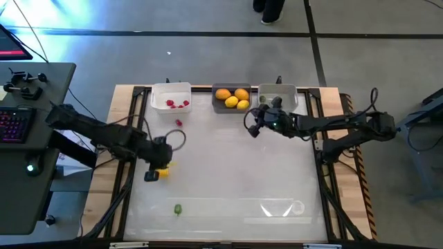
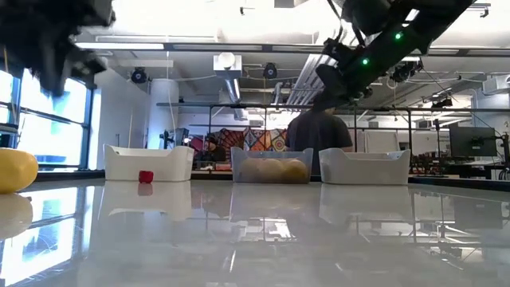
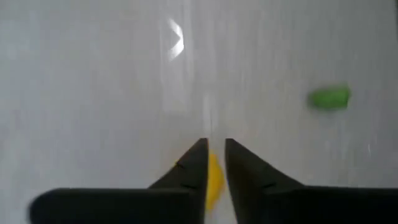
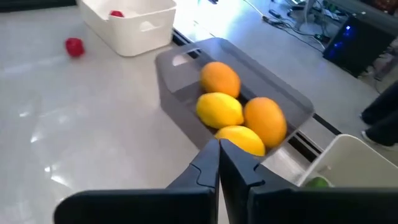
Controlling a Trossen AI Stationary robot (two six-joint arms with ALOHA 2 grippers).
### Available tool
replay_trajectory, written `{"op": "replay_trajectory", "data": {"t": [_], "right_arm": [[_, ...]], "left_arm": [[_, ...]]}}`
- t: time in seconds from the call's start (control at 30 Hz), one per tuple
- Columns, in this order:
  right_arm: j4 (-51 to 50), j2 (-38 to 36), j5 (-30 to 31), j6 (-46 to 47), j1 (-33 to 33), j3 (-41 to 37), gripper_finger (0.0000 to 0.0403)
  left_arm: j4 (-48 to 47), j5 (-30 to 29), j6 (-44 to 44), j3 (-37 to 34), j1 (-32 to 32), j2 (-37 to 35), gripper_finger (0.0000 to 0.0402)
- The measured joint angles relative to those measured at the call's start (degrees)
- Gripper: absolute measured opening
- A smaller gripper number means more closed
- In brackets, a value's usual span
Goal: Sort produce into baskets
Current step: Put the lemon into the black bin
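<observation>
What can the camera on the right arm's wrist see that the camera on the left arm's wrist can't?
Only the right wrist view shows the baskets: the white basket with a red piece inside, the grey basket holding two orange fruits and two lemons, and a loose red berry on the table. Only the left wrist view shows a yellow fruit on the table beyond the left gripper fingers and a green piece lying apart. Both show the shiny white table and dark fingers close together; the right gripper holds nothing.
</observation>
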Motion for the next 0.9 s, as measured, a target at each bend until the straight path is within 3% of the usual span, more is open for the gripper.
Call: {"op": "replay_trajectory", "data": {"t": [0.37,0.5,0.67,0.9], "right_arm": [[-1.7,-0.2,0.6,0.1,1.6,0.0,0.0000],[-2.5,-0.2,0.6,0.2,1.6,0.0,0.0000],[-2.7,-0.2,0.6,0.2,1.6,0.0,0.0000],[-3.5,-0.2,0.6,0.5,1.6,0.0,0.0000]], "left_arm": [[-2.7,1.2,-3.3,0.0,-5.8,12.4,0.0223],[-4.7,0.4,-3.3,0.0,-7.0,15.7,0.0272],[-8.0,-3.1,-1.8,0.0,-7.5,19.4,0.0294],[-8.3,-5.4,-1.2,0.0,-8.5,23.3,0.0281]]}}
